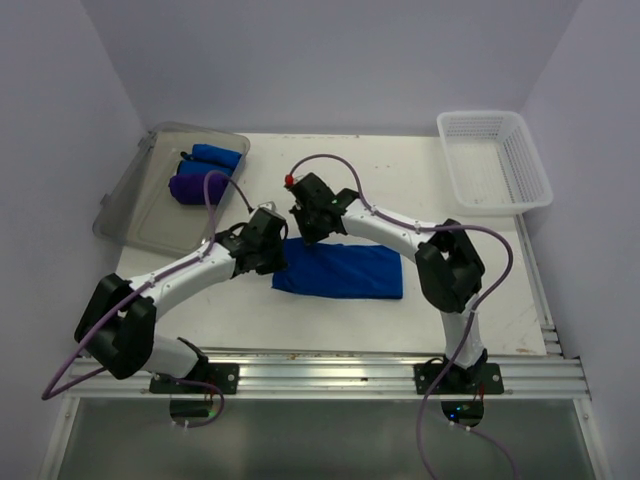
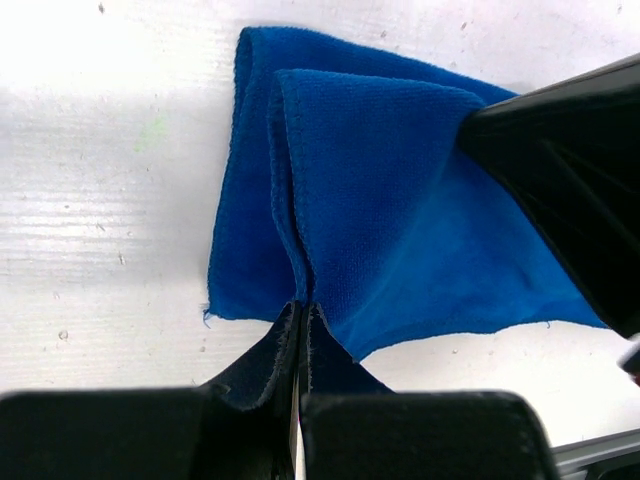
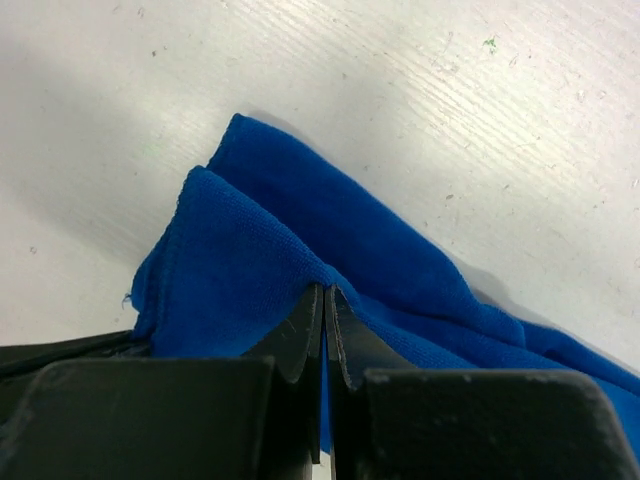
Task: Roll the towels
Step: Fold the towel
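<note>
Overhead and wrist views of one moment. A royal blue towel (image 1: 345,272) lies flat near the middle of the white table (image 1: 430,200), its long side running left to right, forward of the two arm bases. Both arms bend inward and meet at the towel's left end.

The left gripper (image 2: 302,318) is clenched on the cloth: its jaws stand pressed together with a pinch of blue fabric between them, and the fabric rises from the table toward that pinch in a narrow crease. Two layers with stitched hems show at this end, one lying over the other.

The right gripper (image 3: 325,300) is likewise clamped on the same towel, just beyond the left one. A fold of cloth is drawn up into its closed jaws while the rest trails down onto the table. In the left wrist view its dark body enters from the right and meets the lifted corner of the cloth. The right-hand part of the towel rests flat on the table.

At the far left stands a clear grey plastic tray (image 1: 128,205). It holds a rolled blue towel (image 1: 216,155) and, just in front of and touching it, a rolled purple towel (image 1: 190,188). A white mesh basket (image 1: 530,160) stands at the far right corner
</note>
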Robot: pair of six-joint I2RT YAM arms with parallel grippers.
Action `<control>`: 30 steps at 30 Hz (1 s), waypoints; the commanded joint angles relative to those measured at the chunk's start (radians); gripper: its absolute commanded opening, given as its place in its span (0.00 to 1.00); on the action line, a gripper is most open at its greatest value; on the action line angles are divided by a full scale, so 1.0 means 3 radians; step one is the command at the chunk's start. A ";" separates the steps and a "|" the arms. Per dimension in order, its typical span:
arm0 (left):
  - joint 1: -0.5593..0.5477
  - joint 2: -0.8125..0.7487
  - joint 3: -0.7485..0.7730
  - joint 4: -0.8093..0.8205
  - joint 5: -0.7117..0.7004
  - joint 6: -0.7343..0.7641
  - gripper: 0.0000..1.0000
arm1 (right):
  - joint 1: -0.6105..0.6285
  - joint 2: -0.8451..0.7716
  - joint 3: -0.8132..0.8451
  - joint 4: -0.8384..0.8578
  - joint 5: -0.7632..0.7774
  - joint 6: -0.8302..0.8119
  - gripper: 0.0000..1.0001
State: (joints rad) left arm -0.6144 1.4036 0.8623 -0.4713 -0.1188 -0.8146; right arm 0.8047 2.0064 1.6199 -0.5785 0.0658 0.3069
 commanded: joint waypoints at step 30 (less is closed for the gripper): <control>0.0028 0.0203 0.0311 0.0139 0.0012 0.0184 0.30 | -0.0846 -0.1216 -0.1415 0.0364 -0.0107 0.0327 0.27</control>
State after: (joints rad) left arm -0.5575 1.3941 0.9062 -0.4770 -0.1509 -0.7502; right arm 0.5861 1.6535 1.2839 -0.4839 0.0574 0.3664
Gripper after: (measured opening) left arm 0.321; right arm 0.282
